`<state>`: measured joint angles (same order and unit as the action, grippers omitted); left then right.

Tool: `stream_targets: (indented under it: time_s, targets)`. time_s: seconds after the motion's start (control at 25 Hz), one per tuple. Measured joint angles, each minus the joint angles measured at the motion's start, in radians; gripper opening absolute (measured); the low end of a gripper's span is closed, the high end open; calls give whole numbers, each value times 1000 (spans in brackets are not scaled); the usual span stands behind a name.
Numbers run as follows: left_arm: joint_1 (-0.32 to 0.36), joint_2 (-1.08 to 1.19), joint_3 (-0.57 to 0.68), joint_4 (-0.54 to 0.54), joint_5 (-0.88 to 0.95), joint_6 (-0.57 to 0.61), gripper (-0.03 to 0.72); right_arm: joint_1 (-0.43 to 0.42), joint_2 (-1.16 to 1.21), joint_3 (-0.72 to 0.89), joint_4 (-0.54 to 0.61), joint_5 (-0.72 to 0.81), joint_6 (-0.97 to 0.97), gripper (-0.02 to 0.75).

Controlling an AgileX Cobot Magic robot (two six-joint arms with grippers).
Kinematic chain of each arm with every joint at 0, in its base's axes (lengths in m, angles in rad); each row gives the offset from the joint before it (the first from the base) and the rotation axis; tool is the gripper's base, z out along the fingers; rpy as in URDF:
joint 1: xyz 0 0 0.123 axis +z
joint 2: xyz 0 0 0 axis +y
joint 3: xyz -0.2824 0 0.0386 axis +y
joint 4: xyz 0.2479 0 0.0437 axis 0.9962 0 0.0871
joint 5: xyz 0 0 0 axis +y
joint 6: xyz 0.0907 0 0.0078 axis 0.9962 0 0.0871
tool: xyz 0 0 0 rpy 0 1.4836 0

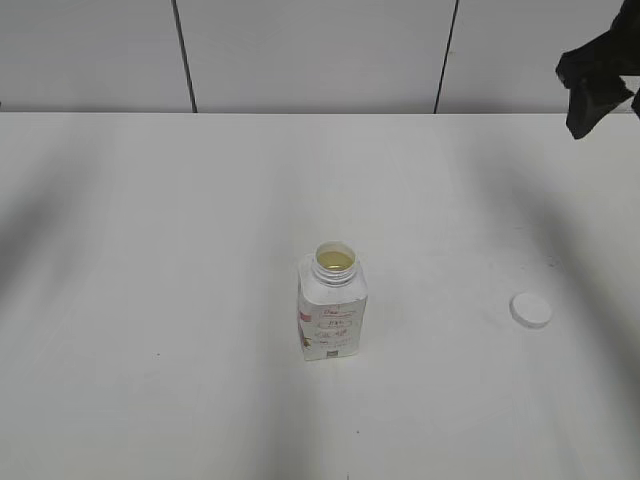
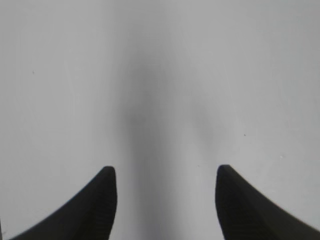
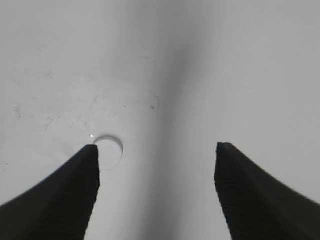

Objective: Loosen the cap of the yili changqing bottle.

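The cap (image 1: 530, 310) lies flat on the surface (image 1: 150, 300), off the yili changqing bottle (image 1: 332, 310) and well apart at its 3 o'clock; the neck stands open, so the loosening looks done. Both the left claw (image 2: 162, 172) and right claw (image 3: 156, 150) are released and empty, with open room all round.

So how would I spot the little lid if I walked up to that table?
Start at the white table and find the open bottle standing upright near its middle. Look to the bottle's right, well apart from it: the lid lies there alone. It is a small, flat, round white disc, the only loose thing on the table besides the bottle.
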<state>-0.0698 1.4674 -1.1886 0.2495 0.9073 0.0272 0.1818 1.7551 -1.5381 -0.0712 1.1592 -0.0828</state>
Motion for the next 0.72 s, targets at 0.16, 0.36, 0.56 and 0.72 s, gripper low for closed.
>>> stream_targets:
  time_s: [0.16,0.36,0.56,0.72]
  targets:
    - [8,-3,-34,-49,113,19,397,-2,-4,-41,0,46,-4,564]
    - [47,-38,-34,-84,206,22,397,-31,-15,-48,59,50,-15,564]
    - [96,-115,-34,-124,250,44,397,-96,-64,-45,114,53,-45,564]
    - [100,-197,3,-142,267,45,397,-113,-142,9,114,53,-49,564]
